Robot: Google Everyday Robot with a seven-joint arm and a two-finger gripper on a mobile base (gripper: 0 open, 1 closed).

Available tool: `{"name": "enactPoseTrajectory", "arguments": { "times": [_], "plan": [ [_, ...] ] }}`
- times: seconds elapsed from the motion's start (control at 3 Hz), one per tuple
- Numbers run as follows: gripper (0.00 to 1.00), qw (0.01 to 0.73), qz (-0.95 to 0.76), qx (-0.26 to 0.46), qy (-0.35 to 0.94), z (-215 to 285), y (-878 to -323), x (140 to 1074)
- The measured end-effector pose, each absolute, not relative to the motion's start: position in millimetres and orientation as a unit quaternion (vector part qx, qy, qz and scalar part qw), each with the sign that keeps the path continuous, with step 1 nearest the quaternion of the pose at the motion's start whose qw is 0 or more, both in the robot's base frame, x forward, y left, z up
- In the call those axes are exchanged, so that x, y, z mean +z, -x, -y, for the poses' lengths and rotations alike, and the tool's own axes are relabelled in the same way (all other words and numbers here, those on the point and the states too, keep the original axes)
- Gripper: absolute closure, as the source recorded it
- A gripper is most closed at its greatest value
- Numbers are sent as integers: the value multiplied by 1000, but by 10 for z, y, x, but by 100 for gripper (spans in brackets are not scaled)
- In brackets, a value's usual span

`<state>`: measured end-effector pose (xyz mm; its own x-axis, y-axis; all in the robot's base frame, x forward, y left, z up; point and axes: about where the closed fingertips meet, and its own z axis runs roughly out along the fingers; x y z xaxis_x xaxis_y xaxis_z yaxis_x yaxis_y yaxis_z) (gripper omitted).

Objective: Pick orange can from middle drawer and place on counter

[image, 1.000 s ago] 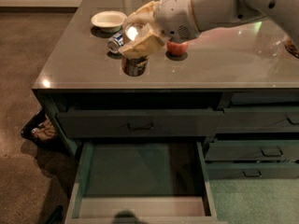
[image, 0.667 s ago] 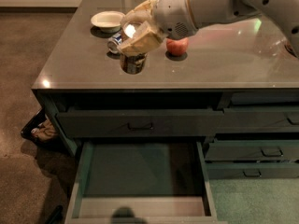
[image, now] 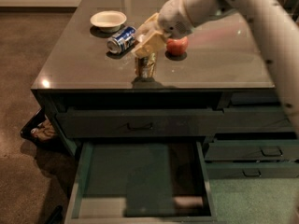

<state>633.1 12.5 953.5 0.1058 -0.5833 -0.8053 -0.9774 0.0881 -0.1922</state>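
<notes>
Your robot's pale hand [image: 148, 40] sits right on top of the orange can [image: 145, 67], which hangs upright just above the grey table [image: 224, 64] near its front edge; the hand is clamped on it. The table carries one other can, a blue-and-white one [image: 121, 39] lying on its side with unreadable lettering, plus one white bowl [image: 108, 19] and one red apple [image: 177, 46]. Below, the middle drawer [image: 82, 181] stands open.

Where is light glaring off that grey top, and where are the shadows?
Camera view: glare spots on the counter at its front left corner and far edge; a shadow pools before the orange can, which hangs from the claw; the open middle drawer is dim.
</notes>
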Motion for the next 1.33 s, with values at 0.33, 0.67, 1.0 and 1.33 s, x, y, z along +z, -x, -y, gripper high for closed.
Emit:
{"name": "enactPoseTrajectory", "arguments": {
  "times": [0.33, 0.67, 1.0, 1.33],
  "plan": [
    [100, 384, -607, 262, 645, -386, -6456, 9639],
    [100, 385, -606, 262, 645, -397, -6457, 9647],
    [100, 371, -610, 279, 642, -470, -6519, 9475],
    [100, 356, -615, 297, 638, -526, -6578, 9291]
  ]
}}
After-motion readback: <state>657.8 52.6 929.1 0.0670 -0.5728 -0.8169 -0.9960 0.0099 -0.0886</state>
